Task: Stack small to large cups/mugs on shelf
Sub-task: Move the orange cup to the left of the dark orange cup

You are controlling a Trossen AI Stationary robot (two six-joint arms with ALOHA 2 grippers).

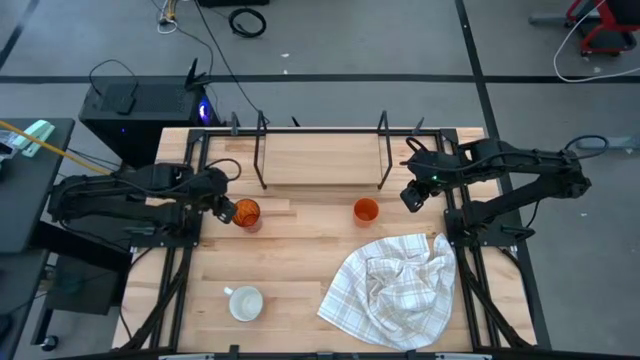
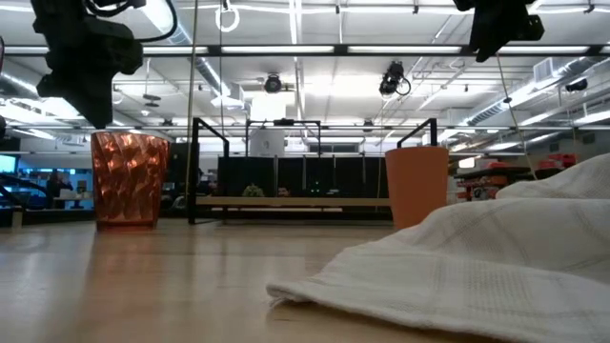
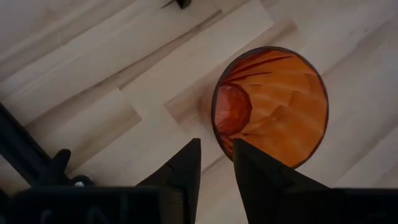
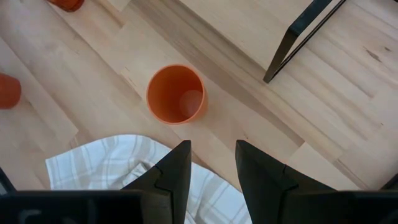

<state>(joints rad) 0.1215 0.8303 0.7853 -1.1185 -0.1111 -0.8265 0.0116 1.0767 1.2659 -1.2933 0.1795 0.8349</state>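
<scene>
The dark-orange tumbler (image 1: 248, 214) (image 2: 129, 179) (image 3: 273, 106) stands upright on its base on the tabletop, left of centre. My left gripper (image 1: 228, 210) (image 3: 217, 149) hovers just above the tumbler's left rim, fingers pointing down with a narrow gap, holding nothing. The smaller orange cup (image 1: 366, 210) (image 4: 176, 93) stands upright in front of the shelf (image 1: 320, 160). My right gripper (image 1: 408, 197) (image 4: 212, 149) hangs above the table to the cup's right, open and empty. The white mug (image 1: 245, 302) stands near the front left.
A white checked cloth (image 1: 395, 290) (image 2: 477, 267) lies crumpled at the front right, close to the small cup. The shelf's black wire uprights (image 4: 298, 37) rise at the table's far side. Bare tabletop (image 1: 300, 250) lies between the tumbler, the cup and the mug.
</scene>
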